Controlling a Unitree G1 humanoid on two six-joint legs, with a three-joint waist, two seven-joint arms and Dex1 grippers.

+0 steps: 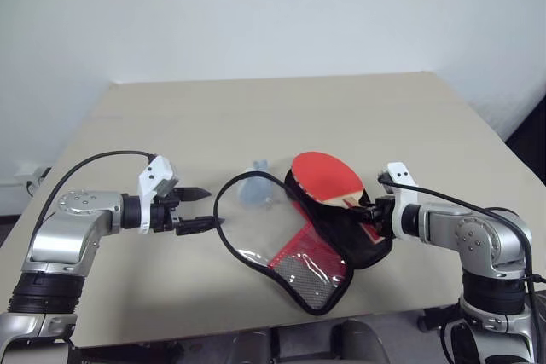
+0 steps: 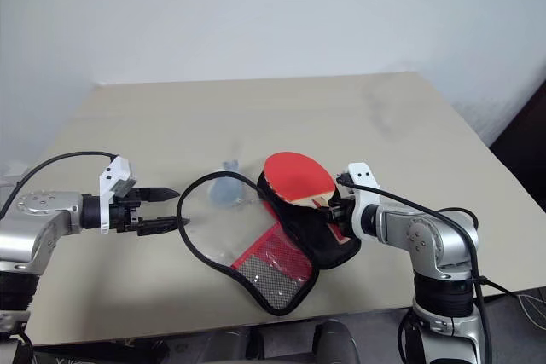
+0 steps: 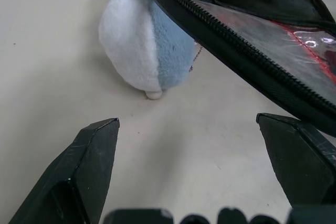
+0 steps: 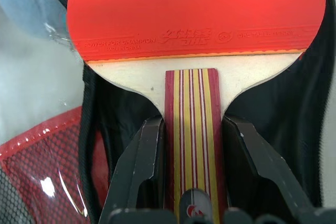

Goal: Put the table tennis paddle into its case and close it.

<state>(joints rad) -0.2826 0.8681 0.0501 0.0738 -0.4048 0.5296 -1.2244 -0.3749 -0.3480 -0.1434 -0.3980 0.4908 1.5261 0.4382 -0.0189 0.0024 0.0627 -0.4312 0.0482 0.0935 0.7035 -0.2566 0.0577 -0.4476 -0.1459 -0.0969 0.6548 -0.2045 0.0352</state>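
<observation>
The tabletop (image 1: 358,117) is pale beige and has a matte surface. On it, near the front edge, lies the case (image 1: 294,249), opened, with the clear side with red mesh to the left and the black side to the right. Just beside its far left edge lies a small pale blue and white plush toy (image 1: 254,191).
</observation>
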